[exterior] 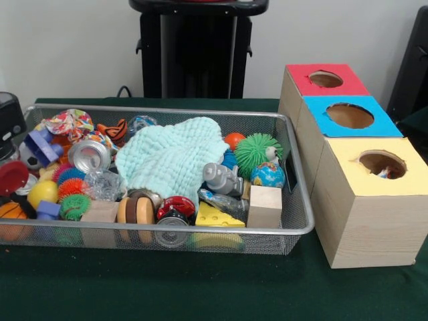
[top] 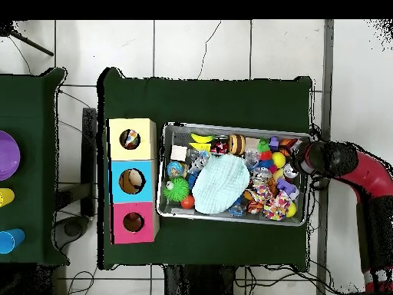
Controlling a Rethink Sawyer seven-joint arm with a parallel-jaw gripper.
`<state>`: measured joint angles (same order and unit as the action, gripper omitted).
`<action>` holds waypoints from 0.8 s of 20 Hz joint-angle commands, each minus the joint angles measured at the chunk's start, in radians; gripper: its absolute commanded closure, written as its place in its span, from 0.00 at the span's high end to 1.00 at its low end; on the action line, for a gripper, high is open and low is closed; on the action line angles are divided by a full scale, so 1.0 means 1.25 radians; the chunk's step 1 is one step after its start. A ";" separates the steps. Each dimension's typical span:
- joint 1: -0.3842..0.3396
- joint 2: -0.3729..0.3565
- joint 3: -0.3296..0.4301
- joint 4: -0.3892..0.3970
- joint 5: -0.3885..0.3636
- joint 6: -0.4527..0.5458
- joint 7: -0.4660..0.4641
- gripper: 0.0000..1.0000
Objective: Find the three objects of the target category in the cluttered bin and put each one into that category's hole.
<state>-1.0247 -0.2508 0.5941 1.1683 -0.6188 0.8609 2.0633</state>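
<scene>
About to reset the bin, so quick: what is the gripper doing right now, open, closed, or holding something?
Gripper: cannot be told; the red and black arm reaches over the wire mesh bin's edge, hiding it.

Dark green table cover (exterior: pixel 200 294), purple bowl (top: pixel 8 155), blue cup (top: pixel 6 240), tiled floor (top: pixel 230 46)

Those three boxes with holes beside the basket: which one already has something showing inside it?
In the front view, only the yellow-topped box, nearest the camera, shows something small and colourful through its hole. The holes of the blue-topped box and the red-topped box show only bare brown inside.
</scene>
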 commanded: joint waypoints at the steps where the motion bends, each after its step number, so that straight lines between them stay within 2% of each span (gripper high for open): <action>1: 0.047 0.000 -0.082 0.041 -0.078 -0.120 -0.025 0.00; 4: 0.053 -0.029 -0.092 0.073 -0.066 -0.123 -0.012 0.00; 6: 0.062 -0.091 -0.109 0.135 -0.053 -0.125 0.014 0.00; 9: 0.085 -0.218 -0.140 0.247 -0.020 -0.122 0.069 0.00; 11: 0.094 -0.265 -0.150 0.285 0.007 -0.111 0.081 0.00; 13: 0.102 -0.299 -0.160 0.309 0.024 -0.111 0.087 0.00; 16: 0.113 -0.314 -0.172 0.313 0.038 -0.110 0.087 0.00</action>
<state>-0.9291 -0.4783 0.4539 1.3735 -0.6126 0.7386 2.0633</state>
